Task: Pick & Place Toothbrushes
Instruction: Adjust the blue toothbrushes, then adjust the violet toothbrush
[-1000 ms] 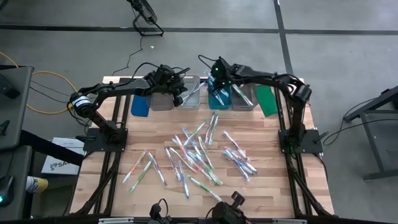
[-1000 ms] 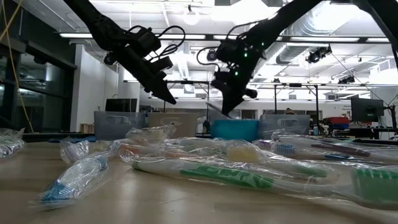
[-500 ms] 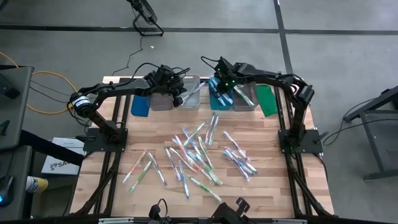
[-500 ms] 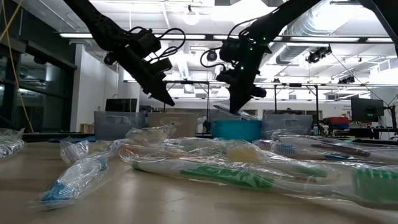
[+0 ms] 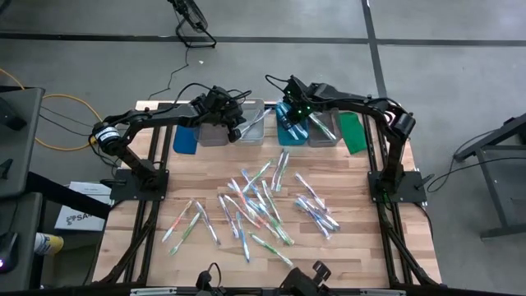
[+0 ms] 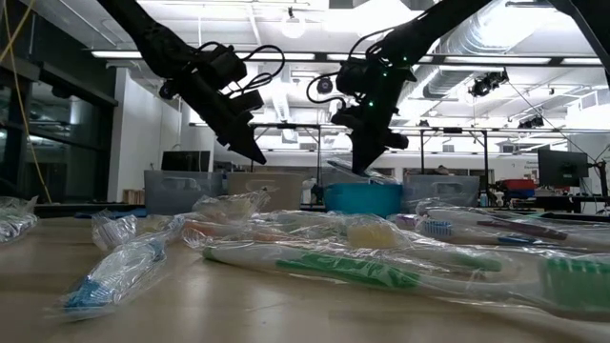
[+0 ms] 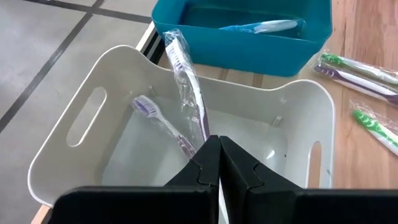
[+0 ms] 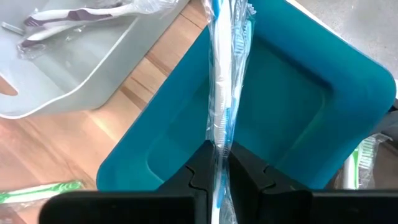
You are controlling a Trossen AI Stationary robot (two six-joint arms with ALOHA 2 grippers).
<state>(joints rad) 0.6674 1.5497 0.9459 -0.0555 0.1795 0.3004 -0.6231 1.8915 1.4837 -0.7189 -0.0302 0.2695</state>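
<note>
Right jaws (image 8: 219,163) pinch crinkly-wrapped blue toothbrush (image 8: 222,74) over smooth teal bin (image 8: 298,106); left jaws (image 7: 219,163) pressed together.

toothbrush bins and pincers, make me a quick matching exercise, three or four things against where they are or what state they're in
Things:
1. left pincer
2. right pincer
3. white bin
4. loose toothbrushes

States:
A. lies scattered on the wooden table
B. shut on a blue toothbrush over the teal bin
C. has a purple-bristled brush lying inside
D. shut on a purple toothbrush over the white bin

Pairs: 1-D, 2-B, 3-C, 4-A
</note>
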